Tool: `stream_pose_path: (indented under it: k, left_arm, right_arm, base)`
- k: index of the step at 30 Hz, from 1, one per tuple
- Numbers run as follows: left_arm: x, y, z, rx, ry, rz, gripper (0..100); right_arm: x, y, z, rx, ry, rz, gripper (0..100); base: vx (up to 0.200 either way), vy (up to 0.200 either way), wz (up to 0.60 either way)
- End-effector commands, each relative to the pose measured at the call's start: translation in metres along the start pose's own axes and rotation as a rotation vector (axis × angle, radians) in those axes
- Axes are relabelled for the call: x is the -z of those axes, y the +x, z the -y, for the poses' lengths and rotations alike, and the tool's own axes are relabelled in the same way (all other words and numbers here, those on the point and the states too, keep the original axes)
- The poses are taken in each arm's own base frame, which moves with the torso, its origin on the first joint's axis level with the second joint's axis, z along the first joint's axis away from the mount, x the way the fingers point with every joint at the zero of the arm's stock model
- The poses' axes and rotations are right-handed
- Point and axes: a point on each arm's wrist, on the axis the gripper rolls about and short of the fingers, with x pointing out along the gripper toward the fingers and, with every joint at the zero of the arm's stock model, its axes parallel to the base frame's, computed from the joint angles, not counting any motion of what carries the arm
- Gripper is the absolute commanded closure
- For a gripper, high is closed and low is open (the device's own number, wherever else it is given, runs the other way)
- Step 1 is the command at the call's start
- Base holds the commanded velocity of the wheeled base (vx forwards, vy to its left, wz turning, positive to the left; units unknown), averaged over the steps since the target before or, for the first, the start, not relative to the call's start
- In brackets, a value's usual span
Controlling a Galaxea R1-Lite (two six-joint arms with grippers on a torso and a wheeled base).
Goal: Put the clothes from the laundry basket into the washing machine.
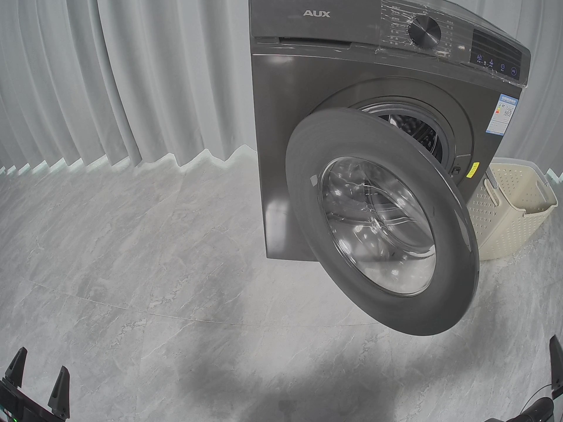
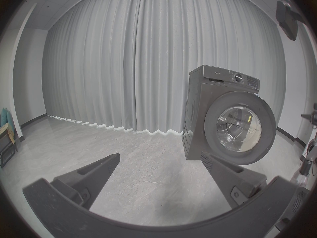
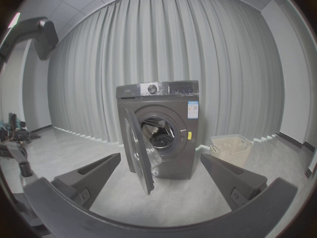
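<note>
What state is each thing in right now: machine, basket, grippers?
washing machine door: open, swung wide.
drum: something dark inside, likely clothing.
laundry basket: upright on the floor beside the washing machine; no clothes visible in it.
left gripper: open, empty.
right gripper: open, empty.

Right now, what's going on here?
Nothing is being handled. The left gripper and right gripper are both open and empty, short of the washing machine. Its door is swung open, and a dark bundle lies inside. The laundry basket stands on the floor beside the machine, with no clothes showing in it.
</note>
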Motion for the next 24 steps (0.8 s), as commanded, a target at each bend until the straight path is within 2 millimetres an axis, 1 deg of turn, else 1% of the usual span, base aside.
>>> stream_pose_path:
  k: [1, 5, 7, 8, 9, 10, 13, 14, 16, 21, 22, 24]
  left_arm:
    - [0.007, -0.001, 0.000, 0.034, 0.010, -0.020, 0]
    - [0.007, -0.001, 0.000, 0.026, 0.010, -0.020, 0]
    - [0.007, -0.001, 0.000, 0.028, 0.014, -0.020, 0]
    - [0.007, -0.001, 0.000, 0.028, 0.013, -0.020, 0]
    - [0.007, -0.001, 0.000, 0.028, 0.011, -0.020, 0]
    - [0.007, -0.001, 0.000, 0.028, 0.011, -0.020, 0]
    - [0.007, -0.001, 0.000, 0.028, 0.011, -0.020, 0]
    - [0.007, -0.001, 0.000, 0.028, 0.011, -0.020, 0]
    - [0.007, -0.001, 0.000, 0.029, 0.013, -0.020, 0]
    - [0.007, -0.001, 0.000, 0.028, 0.013, -0.020, 0]
    - [0.007, -0.001, 0.000, 0.028, 0.013, -0.020, 0]
    - [0.007, -0.001, 0.000, 0.028, 0.011, -0.020, 0]
  right_arm:
    - [-0.029, 0.013, 0.000, -0.164, 0.036, -0.108, 0]
    - [-0.031, 0.037, 0.000, -0.253, 0.060, -0.238, 0]
    - [-0.034, 0.050, 0.000, -0.295, 0.061, -0.279, 0]
    - [-0.035, 0.053, 0.000, -0.301, 0.061, -0.283, 0]
    - [-0.038, 0.067, 0.000, -0.317, 0.053, -0.302, 0]
    - [-0.038, 0.071, 0.000, -0.322, 0.050, -0.310, 0]
    - [-0.039, 0.098, 0.000, -0.357, 0.034, -0.344, 0]
    - [-0.039, 0.101, -0.001, -0.360, 0.034, -0.351, 0]
    - [-0.041, 0.118, -0.001, -0.361, 0.031, -0.362, 0]
    - [-0.045, 0.144, -0.003, -0.376, 0.033, -0.408, 0]
    - [-0.046, 0.155, -0.004, -0.378, 0.035, -0.428, 0]
    - [-0.047, 0.170, -0.004, -0.369, 0.037, -0.451, 0]
  base:
    - [0.000, 0.000, 0.00]
    - [0.000, 0.000, 0.00]
    - [0.000, 0.000, 0.00]
    - [0.000, 0.000, 0.00]
    - [0.000, 0.000, 0.00]
    - [0.000, 0.000, 0.00]
    - [0.000, 0.000, 0.00]
    - [0.000, 0.000, 0.00]
    - [0.000, 0.000, 0.00]
    - [0.000, 0.000, 0.00]
    - [0.000, 0.000, 0.00]
    - [0.000, 0.000, 0.00]
